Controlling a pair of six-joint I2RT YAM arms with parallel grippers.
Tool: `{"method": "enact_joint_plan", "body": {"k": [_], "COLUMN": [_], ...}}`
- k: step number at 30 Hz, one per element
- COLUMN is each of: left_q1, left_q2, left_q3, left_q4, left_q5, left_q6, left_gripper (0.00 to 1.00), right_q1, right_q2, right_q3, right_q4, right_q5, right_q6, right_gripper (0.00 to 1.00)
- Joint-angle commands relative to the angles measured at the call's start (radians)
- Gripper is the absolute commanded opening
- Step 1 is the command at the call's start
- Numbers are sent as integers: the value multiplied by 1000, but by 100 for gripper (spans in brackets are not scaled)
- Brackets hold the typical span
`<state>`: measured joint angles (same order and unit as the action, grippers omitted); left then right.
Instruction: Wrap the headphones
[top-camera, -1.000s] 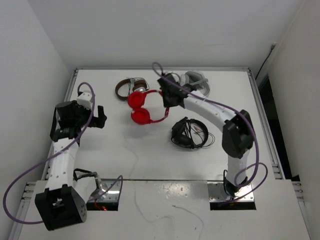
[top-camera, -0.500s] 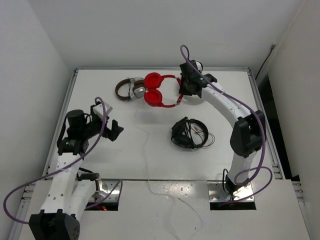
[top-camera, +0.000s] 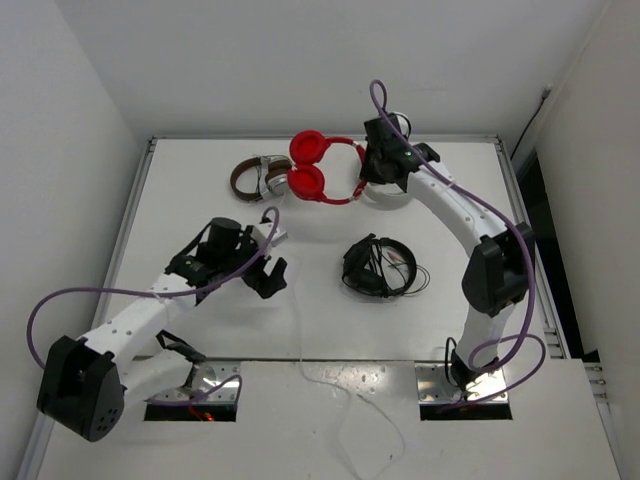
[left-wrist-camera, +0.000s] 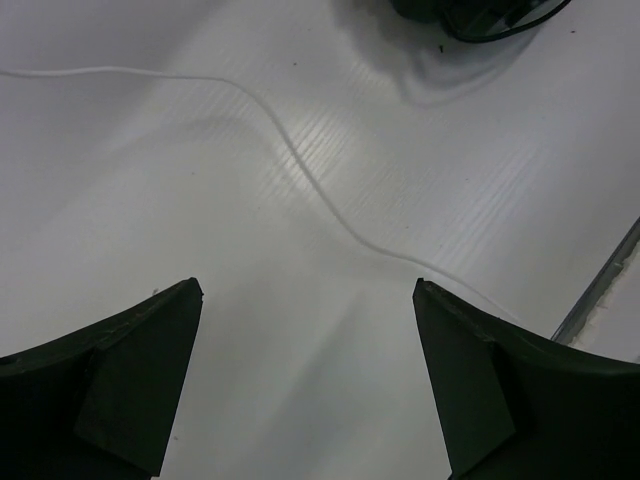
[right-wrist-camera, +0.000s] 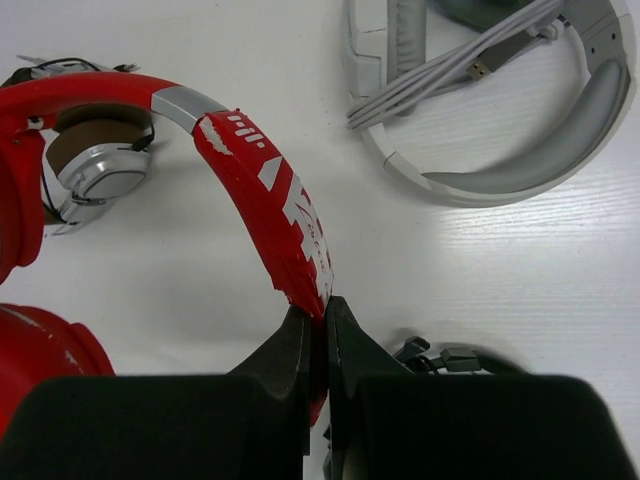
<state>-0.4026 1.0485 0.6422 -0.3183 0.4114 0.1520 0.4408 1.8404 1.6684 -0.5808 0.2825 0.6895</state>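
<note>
The red headphones (top-camera: 318, 172) hang near the table's far edge, ear cups to the left. My right gripper (top-camera: 364, 180) is shut on their red headband (right-wrist-camera: 268, 195); in the right wrist view its gripper (right-wrist-camera: 322, 318) pinches the band's middle, and one red ear cup (right-wrist-camera: 40, 350) shows at lower left. The thin white cable (top-camera: 297, 300) trails from the headphones across the table and over its near edge. My left gripper (top-camera: 270, 275) is open and empty, low over the table. In the left wrist view the cable (left-wrist-camera: 300, 165) runs just beyond the gripper (left-wrist-camera: 308, 292), not between the fingers.
Brown-and-silver headphones (top-camera: 255, 178) lie left of the red ones, also in the right wrist view (right-wrist-camera: 95, 160). Black headphones with a black cable (top-camera: 378, 268) lie mid-right. Grey-white headphones (right-wrist-camera: 500, 110) lie by the right gripper. A metal rail (left-wrist-camera: 600, 290) marks the table's edge.
My right gripper has carried the red headphones toward the far edge and to the right. My left arm has swung right toward the table's middle, over the white cable.
</note>
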Motion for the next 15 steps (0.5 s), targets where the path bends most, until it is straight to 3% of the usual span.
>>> {"method": "enact_joint_plan", "body": {"k": [1,8,15], "left_q1": [-54,-99,-108], "left_q2": [40,154,196], "left_q3": [-1,-10,-19], "left_q4": [102,182,229], "left_q5": [-83,-154,-89], "left_q6": [-93,-245,-325], "left_gripper": [92,95,95], "right_q1": [-25,-54,-54], "right_q2": [-89,-99,-109], "right_q3": [-1,-30,-41], "right_q4": [81,81,81], "right_q5": [-2,-20,-20], "right_q6": [74,107,116], "right_gripper": [0,0,0]}}
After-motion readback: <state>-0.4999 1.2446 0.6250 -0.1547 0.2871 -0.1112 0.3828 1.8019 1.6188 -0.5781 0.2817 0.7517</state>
